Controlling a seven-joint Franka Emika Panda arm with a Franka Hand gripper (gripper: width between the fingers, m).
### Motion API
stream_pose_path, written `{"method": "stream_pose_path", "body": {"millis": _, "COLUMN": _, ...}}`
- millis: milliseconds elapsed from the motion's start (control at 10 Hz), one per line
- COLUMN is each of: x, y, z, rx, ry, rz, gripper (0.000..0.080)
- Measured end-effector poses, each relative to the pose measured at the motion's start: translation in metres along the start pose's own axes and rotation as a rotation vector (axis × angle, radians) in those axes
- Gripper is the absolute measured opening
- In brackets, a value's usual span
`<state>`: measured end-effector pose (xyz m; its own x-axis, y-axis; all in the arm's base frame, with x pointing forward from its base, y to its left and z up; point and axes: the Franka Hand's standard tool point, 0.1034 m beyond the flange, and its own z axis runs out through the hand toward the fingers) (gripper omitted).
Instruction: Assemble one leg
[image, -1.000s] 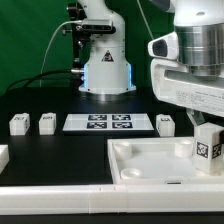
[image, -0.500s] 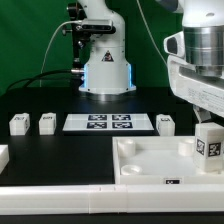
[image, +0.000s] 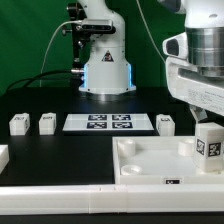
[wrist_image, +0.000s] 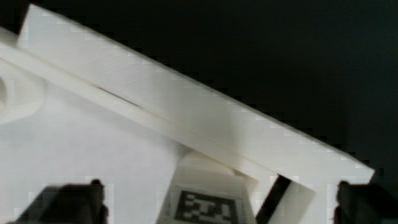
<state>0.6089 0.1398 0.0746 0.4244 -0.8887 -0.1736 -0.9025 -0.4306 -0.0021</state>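
Note:
A leg (image: 208, 148), a small white post with a black-and-white tag, stands upright in the near corner of the large white panel (image: 150, 160) at the exterior view's right. My gripper (image: 207, 126) hangs directly over it. In the wrist view the leg's tagged face (wrist_image: 214, 207) shows between my two dark fingers (wrist_image: 68, 203), with a gap on each side. The gripper (wrist_image: 217, 205) is open and straddles the leg without touching it. The panel's raised rim (wrist_image: 178, 95) runs across the wrist view.
Three more legs lie on the black table: two at the exterior view's left (image: 18, 124) (image: 46, 123) and one right of the marker board (image: 166, 123). The marker board (image: 108, 122) lies mid-table. A white part (image: 3, 155) sits at the left edge. The robot base (image: 105, 62) stands behind.
Over the last second the panel, the leg and my gripper shifted slightly toward the exterior view's right. In the last half second only my gripper moved.

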Motion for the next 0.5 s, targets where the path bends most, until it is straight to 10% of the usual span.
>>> {"method": "stream_pose_path", "body": {"millis": 500, "x": 0.0076, "y": 0.0082, "z": -0.0009, "rx": -0.035, "ry": -0.020, "rz": -0.610, "gripper": 0.0648}}
